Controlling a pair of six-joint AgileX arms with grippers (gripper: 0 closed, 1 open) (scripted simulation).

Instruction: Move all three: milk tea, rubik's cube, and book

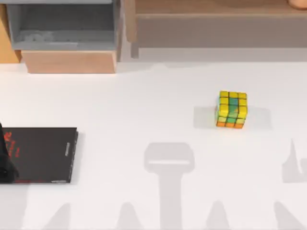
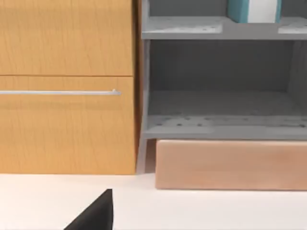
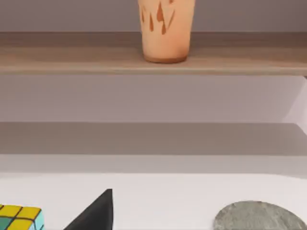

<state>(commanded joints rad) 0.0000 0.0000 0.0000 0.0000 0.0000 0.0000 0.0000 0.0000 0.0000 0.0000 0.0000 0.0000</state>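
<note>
Black with red lettering, a thin book [image 1: 41, 155] lies flat at the near left of the white table [image 1: 144, 110]. A dark part of my left arm [image 1: 5, 165] overlaps its left edge at the left border of the top view. In the left wrist view only a black wedge of my left gripper [image 2: 96, 216] juts in over the table, so I cannot tell whether that tool is wide or narrow, and it holds nothing that I can see.

Far left stands an orange wooden cabinet [image 2: 67, 96] with a slim metal handle [image 2: 60, 92]. Just to its right is a grey shelf unit [image 1: 64, 26] resting on a pale wooden block [image 2: 230, 165]. The teal-blue book [image 2: 253, 10] with white page edges stands upright on the unit's upper shelf; the lower shelf is bare.

Right of centre, the rubik's cube [image 1: 232, 109] sits alone on the table, well apart from the black book, mostly yellow with green and orange tiles.

Along the far right runs a wooden shelf [image 1: 216, 21]. The milk tea [image 3: 166, 28], a peach cup with darker streaks, stands upright on its top board. My right gripper [image 3: 96, 216] also shows just a black wedge, its state beyond telling, with the cube's corner to one side and a grey round disc [image 3: 259, 218] on the table to the other.
</note>
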